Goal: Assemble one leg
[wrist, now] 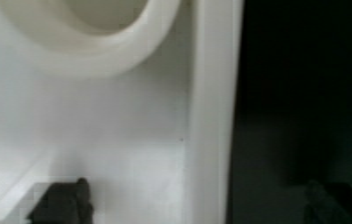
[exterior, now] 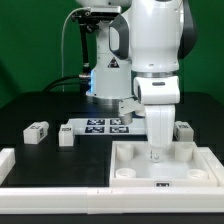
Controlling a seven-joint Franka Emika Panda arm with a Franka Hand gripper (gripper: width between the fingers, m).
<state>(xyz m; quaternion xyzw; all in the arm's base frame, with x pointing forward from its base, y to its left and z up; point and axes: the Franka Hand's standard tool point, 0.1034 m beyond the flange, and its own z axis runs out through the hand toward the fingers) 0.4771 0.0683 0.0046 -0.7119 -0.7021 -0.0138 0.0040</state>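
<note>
legs [exterior: 38,131] 3 | panel [exterior: 130,178] 1 | marker board [exterior: 100,126] 1 | pincer [exterior: 155,153] 1, over panel

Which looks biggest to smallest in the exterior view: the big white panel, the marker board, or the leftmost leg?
1. white panel
2. marker board
3. leftmost leg
The panel sits nearer the camera, which enlarges it, but it plainly looks largest anyway.

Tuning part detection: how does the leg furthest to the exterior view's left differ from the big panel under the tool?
The leg is a small chunky block; the panel is large, square and tray-like with a raised rim. The leg lies alone on the black table; the panel sits beneath the tool. Both are white plastic.
</note>
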